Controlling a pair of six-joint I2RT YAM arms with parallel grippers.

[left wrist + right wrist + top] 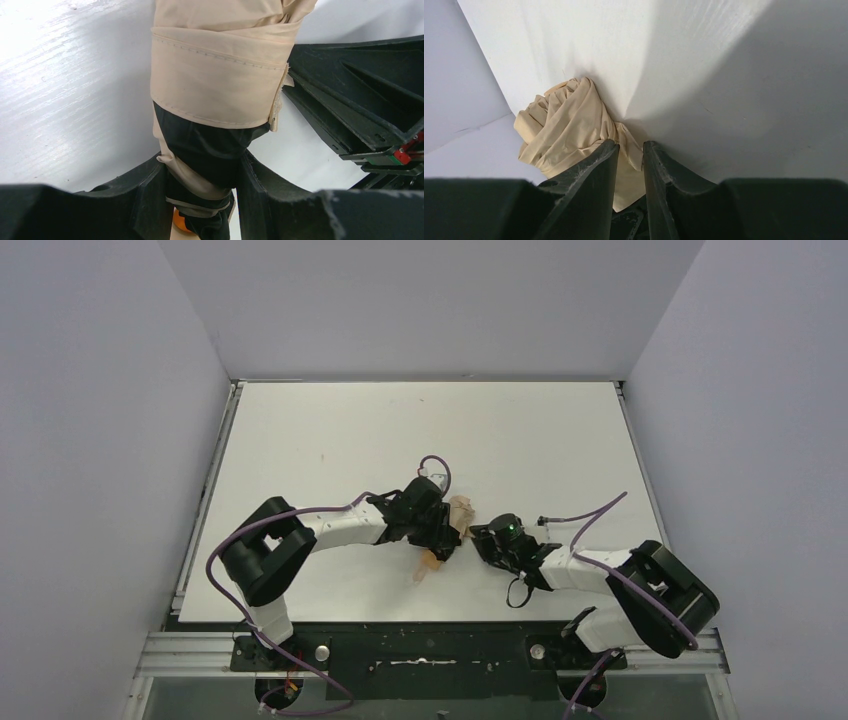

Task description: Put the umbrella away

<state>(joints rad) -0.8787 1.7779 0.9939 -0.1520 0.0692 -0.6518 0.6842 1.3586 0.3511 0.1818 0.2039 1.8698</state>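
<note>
The umbrella (459,512) is found toward the near edge of the worktop (330,430), midway between its sides. It is rolled, with a tan band (220,80) wrapped round the canopy. Its dark lower part is clamped by the left gripper (202,170). The fingers of the right gripper (630,150) are drawn close at the fabric; whether a fold is pinched cannot be told. The fastening is judged nearly done.

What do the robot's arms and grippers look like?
White links, chunky black joints and loose purple cables on both arms. The left gripper and right gripper are matte black, two fingers each. A green light glows by the right wrist.
</note>
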